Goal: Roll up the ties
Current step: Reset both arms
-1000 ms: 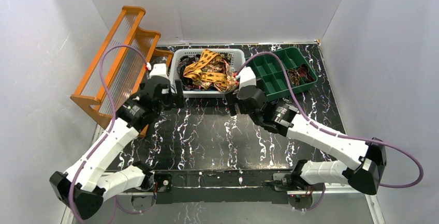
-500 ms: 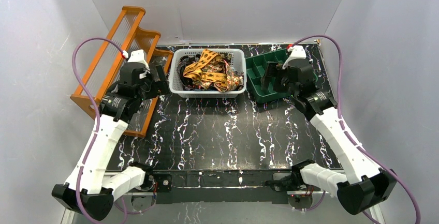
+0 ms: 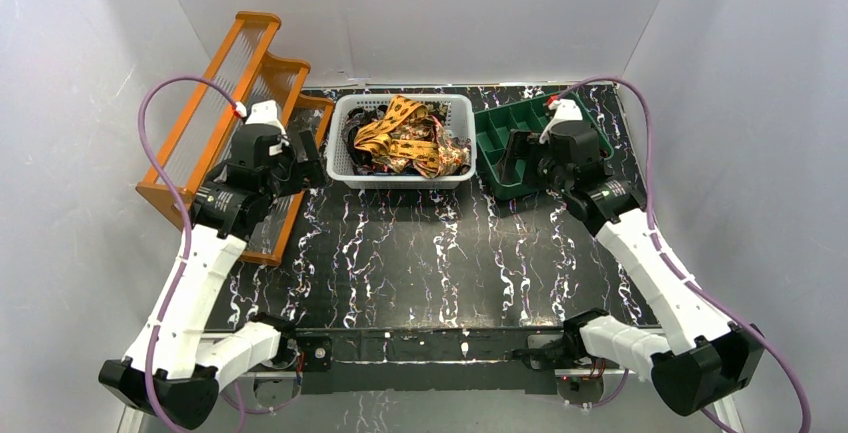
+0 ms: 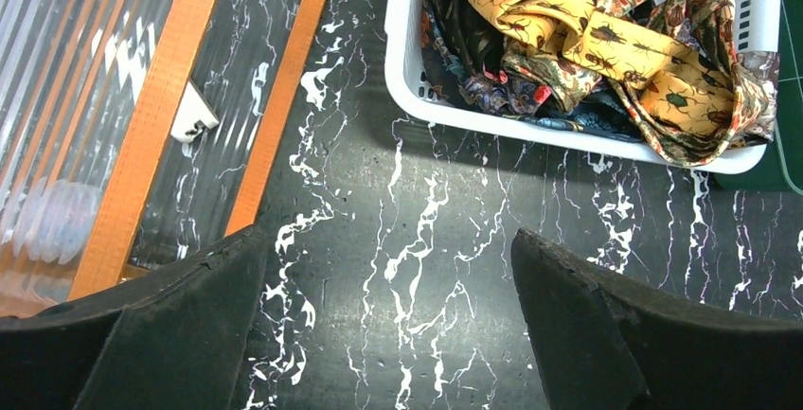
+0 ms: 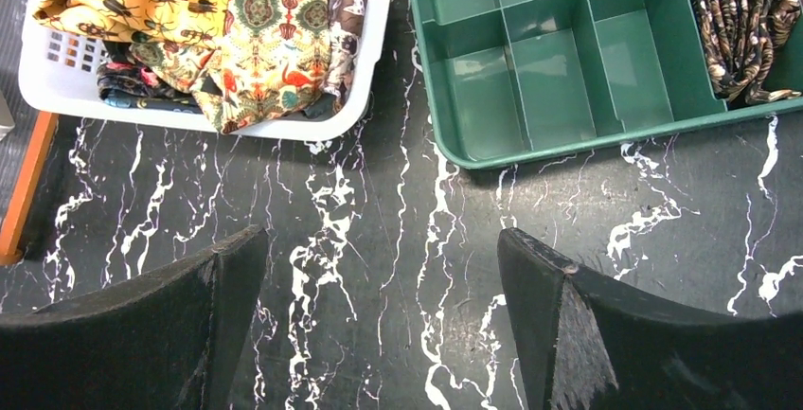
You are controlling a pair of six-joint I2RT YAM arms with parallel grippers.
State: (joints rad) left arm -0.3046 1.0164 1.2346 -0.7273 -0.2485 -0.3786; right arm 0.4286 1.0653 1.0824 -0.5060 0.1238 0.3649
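A tangle of ties [image 3: 402,138] fills the white basket [image 3: 400,179] at the back middle: yellow-orange printed ones [image 4: 587,31] lie on top of dark ones [image 4: 464,41]. They also show in the right wrist view [image 5: 237,22]. A dark brown rolled tie [image 5: 748,22] sits in a right compartment of the green divided tray [image 5: 568,50]. My left gripper [image 3: 308,163] is open and empty over bare table, left of the basket. My right gripper [image 3: 513,158] is open and empty over the tray's front left edge.
An orange slatted rack [image 3: 235,103] stands along the left wall, close beside my left gripper; its rails show in the left wrist view [image 4: 151,107] with a small white clip [image 4: 194,112]. The green tray [image 3: 505,121] touches the basket's right side. The black marbled table [image 3: 430,263] lies in front.
Both grippers have drawn back from the basket front and spread apart: left toward the rack, right over to the green tray. In the last half second they barely moved.
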